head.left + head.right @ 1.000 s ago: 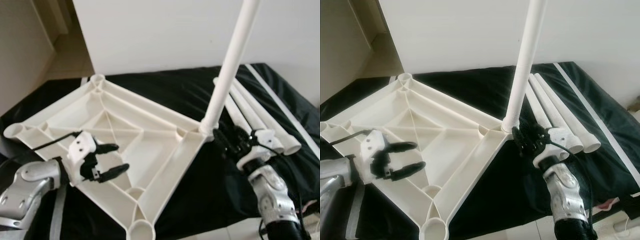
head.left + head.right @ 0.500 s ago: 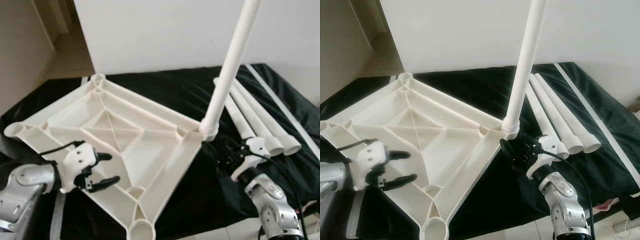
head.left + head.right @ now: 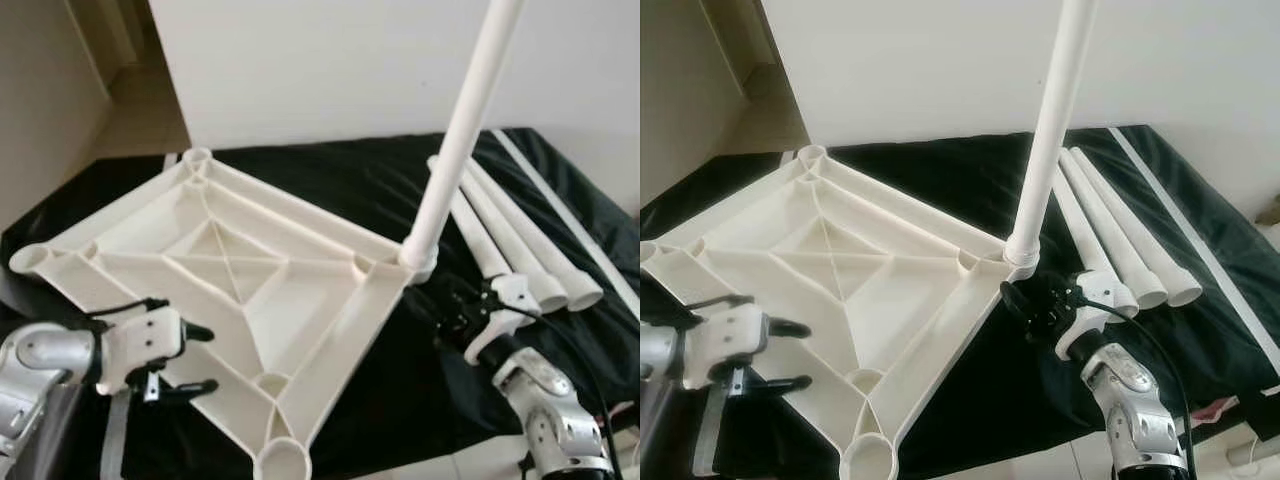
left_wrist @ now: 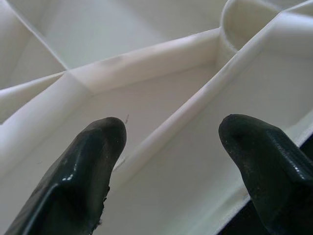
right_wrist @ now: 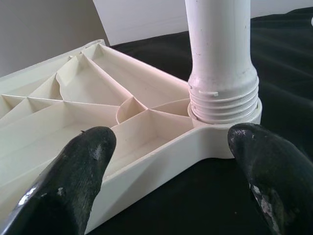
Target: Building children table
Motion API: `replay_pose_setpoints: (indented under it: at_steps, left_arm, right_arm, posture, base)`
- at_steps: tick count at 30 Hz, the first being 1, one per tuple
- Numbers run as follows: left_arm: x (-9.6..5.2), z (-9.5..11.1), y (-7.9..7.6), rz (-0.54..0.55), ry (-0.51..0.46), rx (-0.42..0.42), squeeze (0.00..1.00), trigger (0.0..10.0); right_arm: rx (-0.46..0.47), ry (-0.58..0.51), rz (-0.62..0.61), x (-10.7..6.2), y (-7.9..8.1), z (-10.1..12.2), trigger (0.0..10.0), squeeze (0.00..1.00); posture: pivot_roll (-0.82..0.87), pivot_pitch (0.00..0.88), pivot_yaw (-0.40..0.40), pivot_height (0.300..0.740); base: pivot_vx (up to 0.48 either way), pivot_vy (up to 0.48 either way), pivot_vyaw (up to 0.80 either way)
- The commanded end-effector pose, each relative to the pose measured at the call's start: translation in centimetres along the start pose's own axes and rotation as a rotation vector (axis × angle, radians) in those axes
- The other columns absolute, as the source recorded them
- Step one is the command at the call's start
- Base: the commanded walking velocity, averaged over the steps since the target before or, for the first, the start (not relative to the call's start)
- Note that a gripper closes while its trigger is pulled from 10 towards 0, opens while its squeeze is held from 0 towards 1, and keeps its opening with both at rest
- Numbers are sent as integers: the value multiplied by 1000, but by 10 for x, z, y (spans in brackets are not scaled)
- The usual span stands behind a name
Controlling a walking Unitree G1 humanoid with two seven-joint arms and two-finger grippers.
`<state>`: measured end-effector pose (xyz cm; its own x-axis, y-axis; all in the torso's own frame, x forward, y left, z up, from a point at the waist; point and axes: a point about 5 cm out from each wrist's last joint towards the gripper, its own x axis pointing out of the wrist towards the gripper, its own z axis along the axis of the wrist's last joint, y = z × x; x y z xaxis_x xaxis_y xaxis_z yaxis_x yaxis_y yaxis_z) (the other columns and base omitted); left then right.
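The white children's table top (image 3: pixel 230 260) lies upside down on a black cloth, ribs facing up. One white leg (image 3: pixel 455 140) stands upright, screwed into the right corner socket; its threaded base (image 5: pixel 222 95) sits close before my right gripper (image 5: pixel 168 142). That gripper (image 3: pixel 1025 308) is open, just in front of and below the corner, touching nothing. My left gripper (image 3: pixel 205 358) is open at the top's near-left edge, its fingers (image 4: pixel 93 161) spread over a rib. Three loose legs (image 3: pixel 520 250) lie side by side on the cloth at the right.
Open corner sockets show at the front (image 3: pixel 283 462), far (image 3: pixel 197 158) and left (image 3: pixel 30 258) corners. A white wall (image 3: pixel 330 60) rises behind the cloth. The cloth's near edge (image 3: pixel 470 455) drops off beside my right arm. A bare floor (image 3: pixel 140 110) lies at the back left.
My left gripper pulled back from over the top's inner ribs toward its near-left edge. My right gripper drew back and down from the upright leg's base. The leg stays standing.
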<state>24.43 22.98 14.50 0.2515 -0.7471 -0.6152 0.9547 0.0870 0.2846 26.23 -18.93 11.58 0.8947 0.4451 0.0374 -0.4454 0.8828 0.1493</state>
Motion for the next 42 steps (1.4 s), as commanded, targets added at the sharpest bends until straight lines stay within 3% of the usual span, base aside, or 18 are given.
replay_pose_setpoints:
  at_steps: [1, 7, 14, 20, 23, 26, 28, 30, 31, 34, 35, 42]
  left_arm:
    - [6, -5, 3, 32, 31, 14, 0, 10000]
    - [16, -8, 15, 84, 49, 16, 0, 10000]
    - [23, -22, 28, 168, 143, -80, 0, 10000]
    - [23, -38, 35, 271, 199, -294, 0, 10000]
    - [22, -40, 36, 293, 201, -334, 0, 10000]
    - [24, -44, 41, 370, 186, -470, 0, 10000]
    - [27, -45, 40, 407, 198, -521, 0, 5843]
    - [28, -44, 40, 432, 192, -554, 0, 5843]
    - [30, -42, 40, 456, 185, -587, 0, 9725]
    - [33, -40, 40, 483, 178, -616, 0, 10000]
    - [42, -32, 37, 515, 152, -662, 0, 10000]
    - [63, -14, 26, 520, 112, -698, 0, 10000]
  right_arm:
    - [-10, -2, 15, 3, 1, 3, 10000, 0]
    - [-17, -10, 22, 8, 2, 6, 10000, 0]
    - [-26, -17, 23, 11, 2, 9, 10000, 0]
    - [-24, -19, 13, 10, 2, 8, 10000, 0]
    - [-23, -18, 11, 9, 3, 7, 10000, 0]
    - [-21, -16, 7, 9, 4, 6, 10000, 0]
    - [-19, -18, 4, 9, 4, 6, 10000, 0]
    - [-19, -19, 2, 9, 4, 6, 10000, 0]
    - [-19, -20, 1, 9, 4, 7, 10000, 0]
    - [-18, -21, -1, 9, 4, 7, 10000, 0]
    - [-17, -25, -7, 10, 4, 7, 10000, 0]
    - [-20, -46, -33, 13, 4, 10, 10000, 0]
  posture:
    - [41, 0, -9, 740]
    - [34, 0, -7, 740]
    - [24, 0, 1, 740]
    - [20, 0, 12, 740]
    - [20, 0, 12, 740]
    - [20, 0, 15, 740]
    - [20, 0, 15, 740]
    - [20, 0, 16, 740]
    - [20, 0, 16, 740]
    - [21, 0, 16, 740]
    - [23, 6, 19, 740]
    - [25, 10, 22, 740]
  base:
    - [0, 0, 0]
    - [0, 0, 0]
    - [0, 0, 0]
    - [0, 0, 0]
    - [0, 0, 0]
    - [0, 0, 0]
    - [0, 0, 0]
    - [0, 0, 0]
    - [0, 0, 0]
    - [0, 0, 0]
    - [0, 0, 0]
    - [0, 0, 0]
